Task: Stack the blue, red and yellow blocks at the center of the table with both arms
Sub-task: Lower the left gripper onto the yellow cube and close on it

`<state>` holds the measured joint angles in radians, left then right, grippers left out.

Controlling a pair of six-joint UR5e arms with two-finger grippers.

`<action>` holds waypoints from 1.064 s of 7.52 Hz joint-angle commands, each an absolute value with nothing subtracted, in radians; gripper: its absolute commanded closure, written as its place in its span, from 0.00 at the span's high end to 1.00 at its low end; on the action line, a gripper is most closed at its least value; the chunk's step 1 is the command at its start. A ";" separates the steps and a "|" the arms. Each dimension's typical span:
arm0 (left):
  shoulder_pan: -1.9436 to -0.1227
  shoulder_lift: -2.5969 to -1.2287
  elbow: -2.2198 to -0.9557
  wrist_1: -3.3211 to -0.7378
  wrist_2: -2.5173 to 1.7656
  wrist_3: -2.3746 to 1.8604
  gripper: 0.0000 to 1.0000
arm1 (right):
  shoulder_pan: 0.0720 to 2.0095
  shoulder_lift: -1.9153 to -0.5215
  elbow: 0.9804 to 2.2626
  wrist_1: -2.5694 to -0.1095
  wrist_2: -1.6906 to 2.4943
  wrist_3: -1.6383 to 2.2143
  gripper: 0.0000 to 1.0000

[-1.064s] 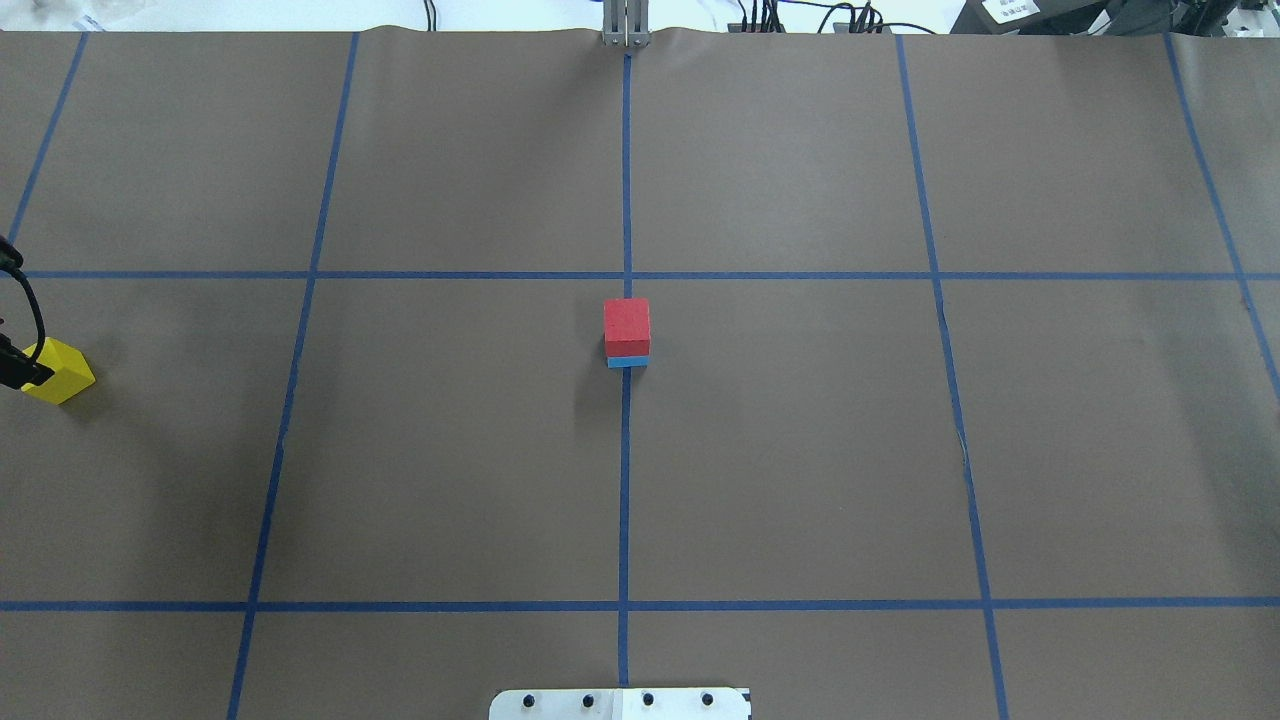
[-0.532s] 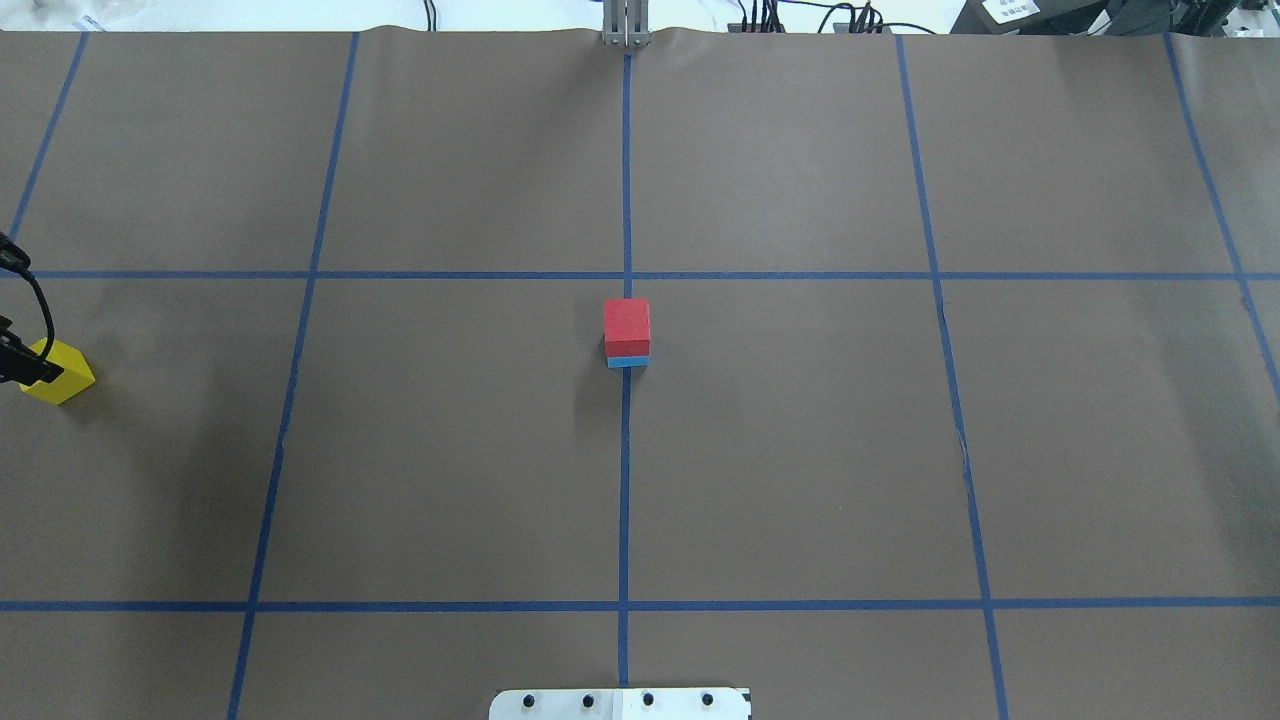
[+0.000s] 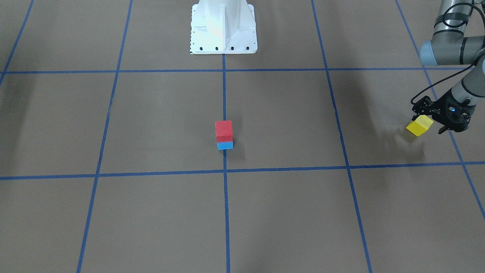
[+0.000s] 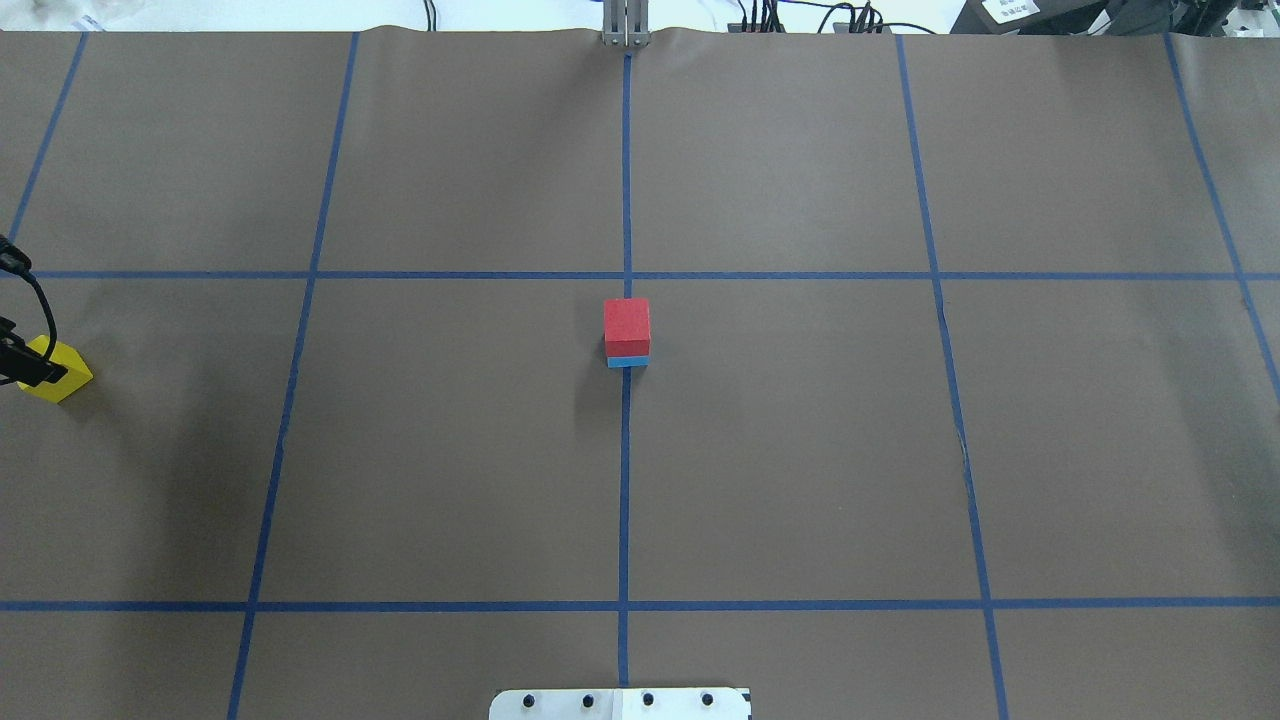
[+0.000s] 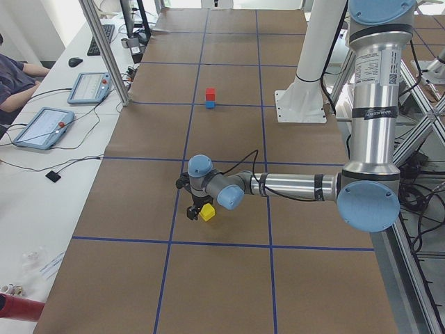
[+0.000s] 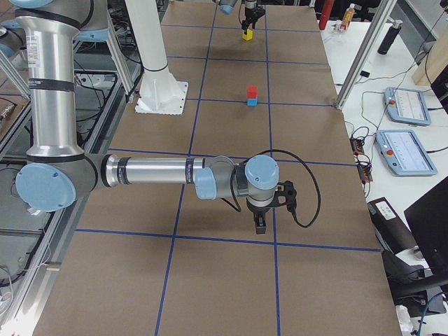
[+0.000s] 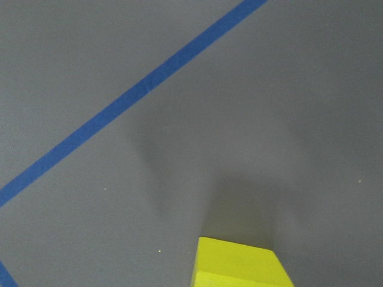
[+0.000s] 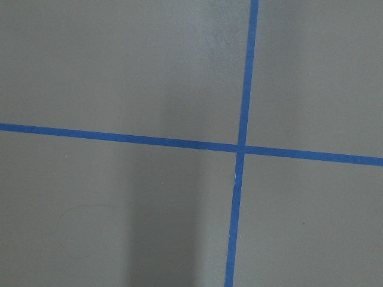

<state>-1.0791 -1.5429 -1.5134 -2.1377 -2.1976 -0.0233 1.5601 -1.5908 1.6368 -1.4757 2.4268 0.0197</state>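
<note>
Exterior right view has the right arm nearest, stretched low across the middle of the frame. Its claw (image 6: 260, 224) points down over the brown surface (image 6: 224, 280), close to a blue tape line (image 6: 210, 238). Only this view shows that claw, so I cannot tell whether its fingers are spread or pressed together. The right wrist-mounted view shows only bare surface and a crossing of two tape lines. Farther up the frame, to the right of the white robot base (image 6: 162, 94), the red block (image 6: 252, 91) sits squarely on the blue block (image 6: 251, 102), and the pair stands on a tape line. In the overhead exterior view they are at the middle of the frame, just below a crossing of lines. Farthest, at the top edge of the exterior right frame, the left claw (image 6: 248, 26) points down with the yellow block (image 6: 247, 34) at its tips. In the exterior front-facing view that block is near the right edge, turned cornerwise to the grid, and the claw's black fingers sit close to it, spread wide open. The block rests on the surface. The left wrist-mounted view has the block at the bottom edge, right of centre, below a diagonal tape line. The yellow block and the stack are well apart.
</note>
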 commanded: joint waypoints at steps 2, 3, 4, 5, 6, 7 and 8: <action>-1.051 -1.543 -1.513 -2.141 -2.198 -0.040 1.00 | 1.560 -1.591 1.637 -1.477 2.425 0.020 1.00; -1.045 -1.543 -1.513 -2.141 -2.198 -0.040 0.99 | 1.560 -1.591 1.637 -1.476 2.422 0.018 1.00; -1.043 -1.543 -1.513 -2.141 -2.198 -0.040 0.99 | 1.560 -1.591 1.637 -1.476 2.422 0.020 1.00; -1.043 -1.543 -1.511 -2.141 -2.198 -0.040 0.92 | 1.560 -1.591 1.637 -1.477 2.422 0.020 1.00; -1.043 -1.543 -1.512 -2.141 -2.198 -0.041 0.76 | 1.560 -1.589 1.637 -1.477 2.422 0.020 1.00; -1.043 -1.542 -1.511 -2.141 -2.198 -0.041 0.64 | 1.560 -1.589 1.637 -1.477 2.422 0.020 1.00; -1.043 -1.537 -1.514 -2.141 -2.198 -0.040 0.46 | 1.560 -1.588 1.640 -1.477 2.422 0.020 1.00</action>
<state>-1.0432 -1.5411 -1.5121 -2.1414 -2.1982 -0.0409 1.5600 -1.5890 1.6373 -1.4771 2.4222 0.0199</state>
